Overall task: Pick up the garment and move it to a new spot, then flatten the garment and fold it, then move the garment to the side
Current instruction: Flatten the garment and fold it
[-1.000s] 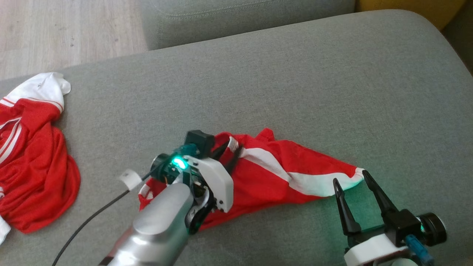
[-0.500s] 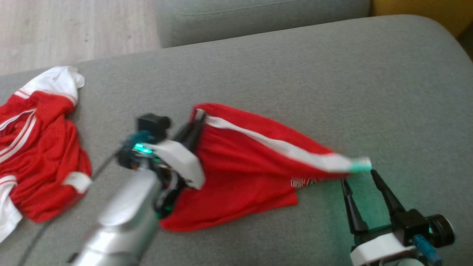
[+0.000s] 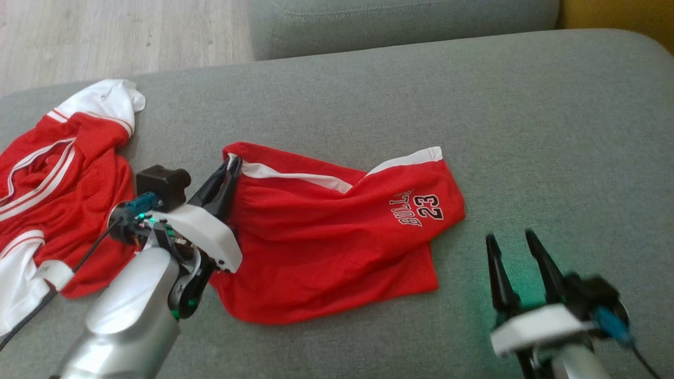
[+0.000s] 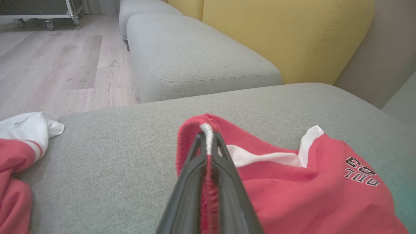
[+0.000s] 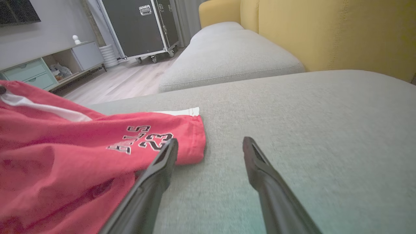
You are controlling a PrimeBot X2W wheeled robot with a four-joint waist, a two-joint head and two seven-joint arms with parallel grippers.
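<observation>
The shorts (image 3: 337,237), red with white stripes, lie spread on the gray sofa seat (image 3: 500,105). The left gripper (image 3: 233,164) has its fingers clamped on the waistband edge at the shorts' far left corner. The right gripper (image 3: 511,239) hovers just right of the shorts, fingers apart, holding nothing. A red-and-white jersey (image 3: 52,184) lies crumpled farther left.

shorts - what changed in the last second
The left tool shut on the waistband of the shorts and dragged them left, toward the jersey; the twisted shorts opened out, print now up. The right tool stayed open near the leg end, and the jersey did not move. The camera shifted too.
</observation>
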